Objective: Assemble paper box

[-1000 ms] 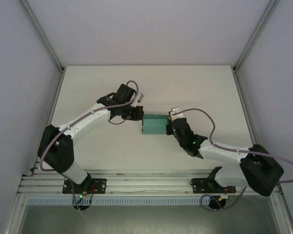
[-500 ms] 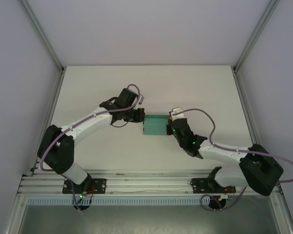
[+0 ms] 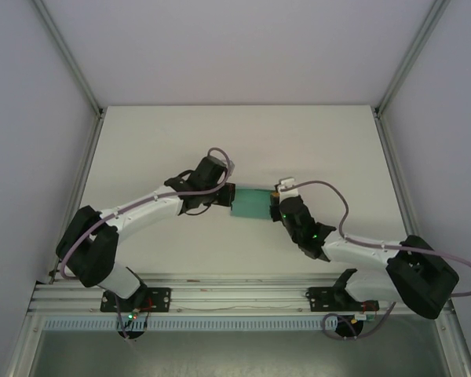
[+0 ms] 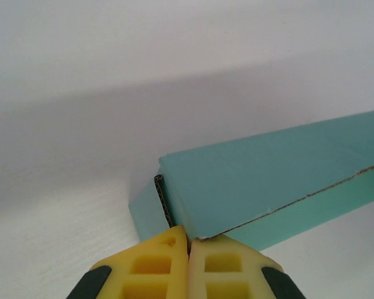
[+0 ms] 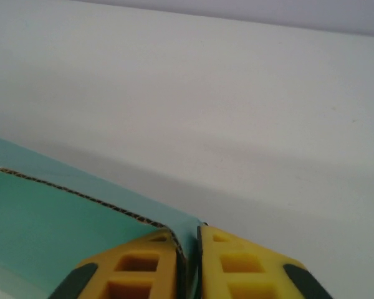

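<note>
Near the middle of the tabletop (image 3: 314,141), a little toward the near edge, the box (image 3: 250,202) lies between my two wrists. Teal card, already folded to a low rectangular shape.

Long axis: runs roughly parallel to the near edge, left end at my left jaws, right end at my right jaws. Each arm is at one end, and neither is clearly the nearer.

Left jaws: clenched. In the left wrist view the yellow pads (image 4: 153,268) meet almost flush, and the raw corrugated edge at the box's (image 4: 268,180) end corner runs straight down into the seam. I read that as a pinch on the end wall's corner.

Right jaws: opening around the card. In the right wrist view a teal wall of the box (image 5: 56,224) stands loose between the parting pads (image 5: 249,265) at its corner, with the cut edge trailing away to the left.

Whether the box rests on the tabletop or hangs just above it, I cannot tell.

Judgement: both grippers sit at opposite ends of the long axis, so any press or fold must act along that line. Uneven pull could skew or buckle the thin card.

Surroundings: bare white surface around the box and nothing between it and the far edge. My own arms cross the near side, left arm (image 3: 141,206) and right arm (image 3: 353,250).
</note>
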Controlling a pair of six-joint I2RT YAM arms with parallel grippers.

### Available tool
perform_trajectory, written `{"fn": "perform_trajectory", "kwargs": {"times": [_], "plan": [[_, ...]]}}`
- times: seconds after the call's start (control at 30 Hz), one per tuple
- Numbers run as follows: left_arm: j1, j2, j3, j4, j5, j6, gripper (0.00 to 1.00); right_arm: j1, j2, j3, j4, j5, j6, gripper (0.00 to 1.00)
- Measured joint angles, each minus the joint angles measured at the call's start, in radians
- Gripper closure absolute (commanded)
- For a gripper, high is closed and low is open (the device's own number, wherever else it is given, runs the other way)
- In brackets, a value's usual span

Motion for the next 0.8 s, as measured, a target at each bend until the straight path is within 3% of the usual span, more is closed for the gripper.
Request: {"fn": "perform_trajectory", "kwargs": {"times": [0.4, 0.6, 0.8], "plan": [[-0.031, -0.010, -0.032, 0.057, -0.024, -0.004, 1.00, 0.015, -0.205, 0.012, -0.219, -0.055, 0.085, 0.29], [-0.035, -0.011, -0.039, 0.068, -0.024, -0.004, 1.00, 0.000, -0.242, 0.095, -0.274, -0.063, 0.116, 0.26], [-0.036, -0.011, -0.039, 0.069, -0.024, -0.003, 1.00, -0.112, -0.183, 0.194, -0.308, -0.075, 0.184, 0.32]]}}
